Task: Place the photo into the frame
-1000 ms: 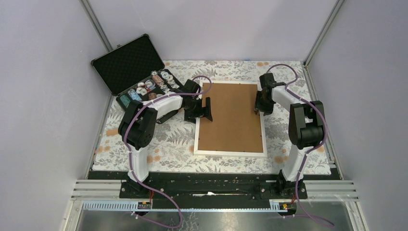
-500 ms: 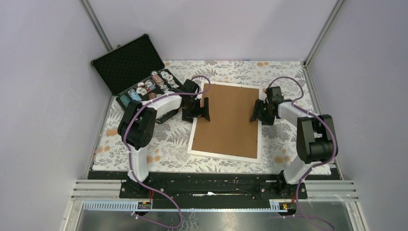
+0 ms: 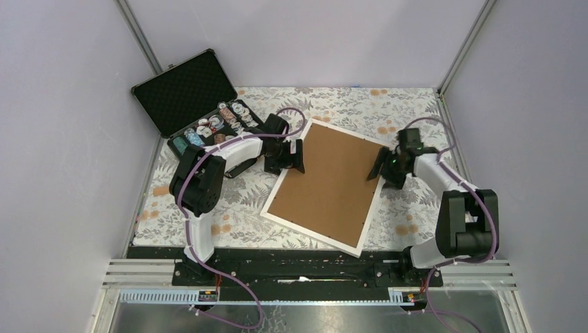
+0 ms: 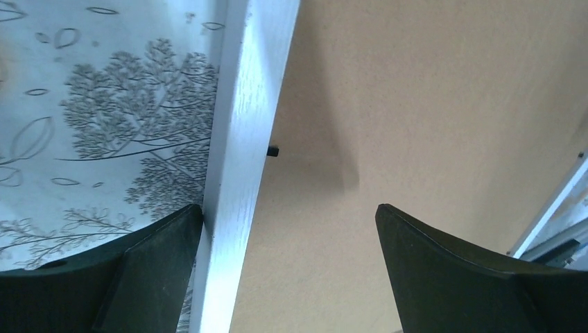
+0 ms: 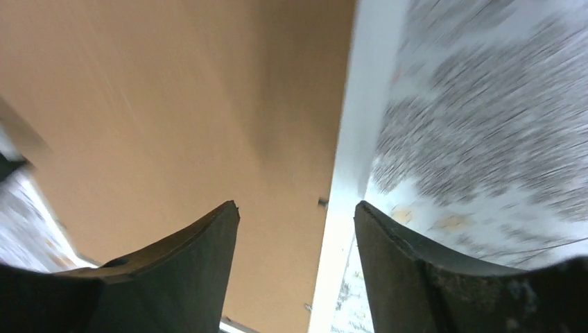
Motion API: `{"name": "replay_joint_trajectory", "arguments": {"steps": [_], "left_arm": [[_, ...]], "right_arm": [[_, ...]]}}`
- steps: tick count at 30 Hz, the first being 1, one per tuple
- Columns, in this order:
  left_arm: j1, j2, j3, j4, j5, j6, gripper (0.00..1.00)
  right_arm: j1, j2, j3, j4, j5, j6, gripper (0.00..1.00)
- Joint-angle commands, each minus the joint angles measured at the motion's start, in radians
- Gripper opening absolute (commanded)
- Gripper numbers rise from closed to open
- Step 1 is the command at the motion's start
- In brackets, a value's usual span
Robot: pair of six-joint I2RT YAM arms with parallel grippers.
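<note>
The frame [image 3: 310, 234] lies face down on the floral cloth, turned askew, with its brown backing board [image 3: 327, 182] facing up. The photo is out of view. My left gripper [image 3: 295, 157] is open across the frame's left rail [image 4: 243, 139]. Its outer finger [image 4: 159, 263] touches the rail's outer edge and its other finger hangs over the board [image 4: 416, 104]. My right gripper [image 3: 380, 169] is open astride the right rail [image 5: 360, 104], one finger over the board [image 5: 173, 90] and one outside the rail. Neither gripper [image 4: 288, 208] [image 5: 297, 205] holds anything.
An open black foam-lined case [image 3: 182, 89] with chips [image 3: 215, 125] stands at the back left, close behind my left arm. Enclosure walls and metal posts [image 3: 142, 38] ring the cloth. The rail with both arm bases [image 3: 305, 267] runs along the near edge.
The frame has swung clockwise, its near end sliding left. My right gripper moved nearer and its jaws spread wider. The left gripper barely moved.
</note>
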Motion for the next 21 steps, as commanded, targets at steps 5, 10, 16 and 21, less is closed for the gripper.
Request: {"name": "replay_joint_trajectory", "arguments": {"steps": [5, 10, 16, 21], "left_arm": [[-0.011, -0.009, 0.051, 0.047, 0.092, -0.018, 0.99], [-0.007, -0.014, 0.048, 0.044, 0.079, -0.016, 0.99], [-0.001, -0.018, 0.035, 0.058, 0.09, -0.023, 0.99], [-0.001, -0.015, 0.037, 0.063, 0.123, -0.031, 0.99]], "right_arm": [[-0.165, 0.121, 0.177, 0.02, 0.006, -0.029, 0.44], [-0.166, 0.202, 0.233, -0.01, 0.033, -0.071, 0.34], [-0.204, 0.237, 0.278, 0.017, 0.058, -0.055, 0.35], [-0.248, 0.289, 0.333, 0.021, -0.005, -0.057, 0.31]]}}
